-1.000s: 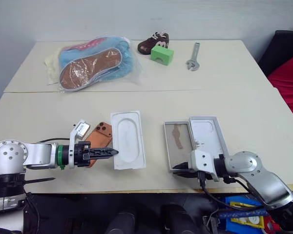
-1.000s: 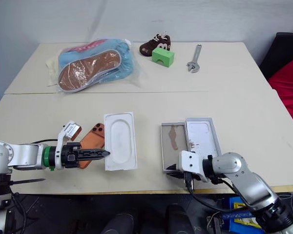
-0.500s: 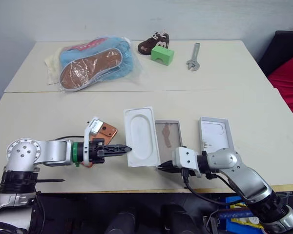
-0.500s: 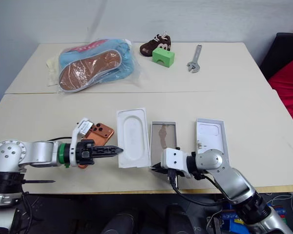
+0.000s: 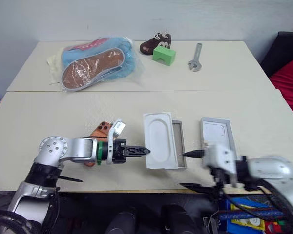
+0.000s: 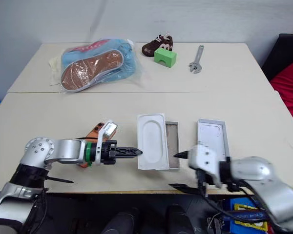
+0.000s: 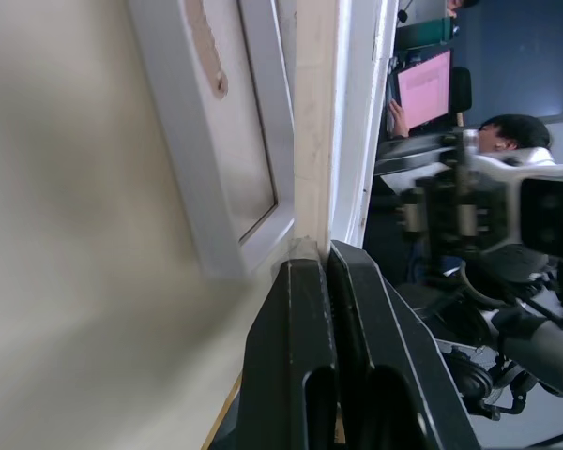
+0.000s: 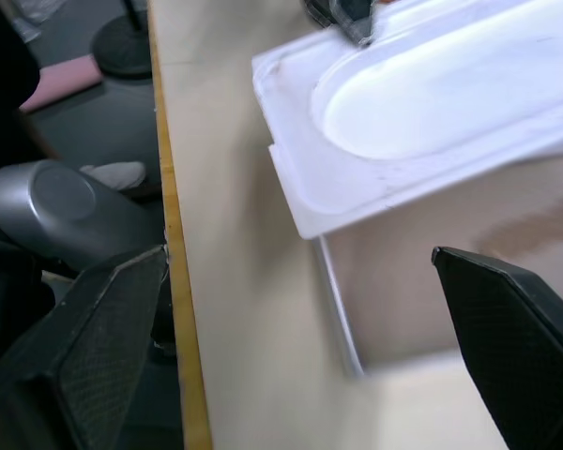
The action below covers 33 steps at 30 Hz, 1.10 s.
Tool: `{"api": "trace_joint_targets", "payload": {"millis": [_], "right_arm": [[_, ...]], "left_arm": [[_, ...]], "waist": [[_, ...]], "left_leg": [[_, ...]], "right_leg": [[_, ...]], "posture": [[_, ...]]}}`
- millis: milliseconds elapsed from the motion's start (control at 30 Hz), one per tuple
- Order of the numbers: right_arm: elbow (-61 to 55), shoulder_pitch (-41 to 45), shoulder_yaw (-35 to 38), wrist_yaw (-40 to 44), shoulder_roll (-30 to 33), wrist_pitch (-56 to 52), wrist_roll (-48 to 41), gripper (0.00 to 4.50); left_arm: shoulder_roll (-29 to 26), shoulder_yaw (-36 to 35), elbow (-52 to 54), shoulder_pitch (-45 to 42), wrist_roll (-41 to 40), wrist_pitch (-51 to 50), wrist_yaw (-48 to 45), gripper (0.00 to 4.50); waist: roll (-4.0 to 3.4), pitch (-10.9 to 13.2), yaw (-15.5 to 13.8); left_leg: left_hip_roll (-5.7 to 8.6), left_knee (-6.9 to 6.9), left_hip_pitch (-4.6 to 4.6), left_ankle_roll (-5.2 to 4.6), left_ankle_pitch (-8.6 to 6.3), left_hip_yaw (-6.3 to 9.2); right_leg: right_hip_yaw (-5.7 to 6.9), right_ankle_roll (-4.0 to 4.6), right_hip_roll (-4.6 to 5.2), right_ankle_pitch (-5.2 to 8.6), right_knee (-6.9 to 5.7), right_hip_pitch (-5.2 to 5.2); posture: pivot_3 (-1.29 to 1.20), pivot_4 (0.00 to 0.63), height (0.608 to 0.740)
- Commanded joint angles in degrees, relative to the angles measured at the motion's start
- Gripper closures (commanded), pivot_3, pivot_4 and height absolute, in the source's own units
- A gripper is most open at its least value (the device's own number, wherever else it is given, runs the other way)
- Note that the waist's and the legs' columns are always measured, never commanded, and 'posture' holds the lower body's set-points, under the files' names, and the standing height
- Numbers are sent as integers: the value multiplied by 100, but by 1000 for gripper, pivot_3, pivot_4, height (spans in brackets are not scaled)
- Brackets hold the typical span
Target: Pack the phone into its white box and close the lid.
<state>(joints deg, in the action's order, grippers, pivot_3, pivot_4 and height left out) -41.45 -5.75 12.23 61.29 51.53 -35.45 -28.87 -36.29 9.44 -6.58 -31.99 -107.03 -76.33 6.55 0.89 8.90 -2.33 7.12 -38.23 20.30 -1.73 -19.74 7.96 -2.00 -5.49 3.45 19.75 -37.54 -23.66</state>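
Left pincer [image 6: 132,152], pressed together, grips the insert [image 6: 152,141] overlapping the white box [image 6: 172,145], right pincer [image 8: 291,309] spread wide; best lay that insert in the box before fetching the phone [image 6: 94,131].

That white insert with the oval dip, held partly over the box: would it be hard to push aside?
Probably not. The insert looks like thin moulded sheet, so likely light and easy to slide. It is held partly over the white box by the shut left gripper, so a nudge could tip it. Its thin edges may flex.
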Motion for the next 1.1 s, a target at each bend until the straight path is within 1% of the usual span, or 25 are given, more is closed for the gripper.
{"api": "trace_joint_targets", "payload": {"millis": [33, 133, 200, 333, 533, 633, 667, 733, 800, 867, 967, 1033, 1067, 1100], "right_arm": [[-215, -303, 962, 60, 150, -157, -428, 35], [-211, -463, 1410, -35, 175, -265, -604, 35], [-272, -528, 1506, -126, 155, -318, -692, 35], [-437, -687, 1506, -304, 86, -331, -759, 35], [-528, -837, 1442, -522, 54, -302, -830, 35], [-521, -847, 1378, -587, 49, -283, -864, 0], [-517, -846, 1362, -603, 48, -279, -875, 0], [-477, -835, 1288, -627, 52, -241, -853, 0], [-430, -810, 1218, -641, 57, -203, -829, 0], [-364, -730, 1115, -648, 67, -162, -803, 0], [-255, -497, 898, -665, 97, -115, -802, 0], [-188, -239, 747, -705, 112, -157, -872, 0], [-151, -61, 650, -728, 118, -190, -911, 0], [-117, 89, 570, -743, 123, -213, -936, 0]], "left_arm": [[251, 68, -199, -268, 318, -101, -205, 4500], [541, 125, -494, -487, 817, -223, -359, 4500], [674, 155, -680, -626, 1204, -371, -511, 4500], [910, 94, -980, -869, 1944, -561, -821, 4500], [1242, -195, -1207, -1028, 2636, -832, -1228, 4500], [1352, -388, -1196, -1032, 2879, -965, -1314, 3860], [1391, -464, -1185, -1029, 2948, -1015, -1332, 3578], [1430, -627, -1111, -1007, 3030, -1141, -1361, 2894], [1455, -794, -1026, -976, 3071, -1244, -1396, 2355], [1459, -1013, -906, -947, 3049, -1351, -1445, 1692], [1405, -1291, -637, -899, 3032, -1447, -1568, 808], [1280, -1369, -286, -819, 3094, -1406, -1822, 224], [1197, -1392, -60, -762, 3121, -1341, -2000, 45], [1136, -1410, 125, -714, 3138, -1267, -2159, 45]], "waist": [[2, 0, 20], [3, 1, 33], [5, 2, 40], [6, 2, 49], [8, 3, 48], [8, 4, 48], [8, 3, 48], [8, 4, 53], [8, 4, 58], [9, 4, 63], [10, 4, 86], [12, 6, 98], [12, 6, 97], [12, 6, 97]], "left_leg": [[-1, 1, 0, 0, 0, -2], [-1, 1, -1, 0, 0, -2], [-1, 1, -2, 0, 0, -3], [-1, 2, -1, 0, 0, -3], [-1, 0, -1, 0, 0, -2], [-1, 1, -1, 0, 0, -2], [-1, 1, -1, 1, 0, -2], [-1, 0, -1, 1, 0, -2], [-1, 0, -1, 1, 1, -2], [-1, 0, -1, 1, 1, -2], [-2, -1, -1, 1, 1, -3], [-3, 0, -2, 1, 1, -3], [-4, 0, -2, 1, 1, -3], [-4, 1, -2, 1, 1, -3]], "right_leg": [[-1, 0, -1, 0, 0, -1], [-3, 0, -2, 0, -5, -3], [-3, 0, -2, 0, -6, -3], [-2, 0, -2, 0, -6, -5], [-2, 0, -2, 0, -6, -4], [-2, 0, -2, 0, -6, -4], [-1, 0, -2, 0, -6, -4], [-1, 0, -2, 0, -6, -4], [-1, 0, -2, 0, -6, -4], [-1, 0, -2, 0, -6, -4], [-1, 0, -2, 0, -7, -5], [-1, 0, -3, 0, -7, -5], [-1, 0, -3, 0, -8, -6], [-1, 0, -3, 0, -9, -6]], "posture": [[0, 150, 740], [0, 150, 740], [0, 150, 740], [0, 150, 740], [0, 150, 740], [0, 150, 740], [0, 150, 740], [0, 150, 740], [0, 150, 740], [0, 150, 740], [0, 150, 740], [0, 150, 740], [0, 150, 740], [0, 150, 740]]}}
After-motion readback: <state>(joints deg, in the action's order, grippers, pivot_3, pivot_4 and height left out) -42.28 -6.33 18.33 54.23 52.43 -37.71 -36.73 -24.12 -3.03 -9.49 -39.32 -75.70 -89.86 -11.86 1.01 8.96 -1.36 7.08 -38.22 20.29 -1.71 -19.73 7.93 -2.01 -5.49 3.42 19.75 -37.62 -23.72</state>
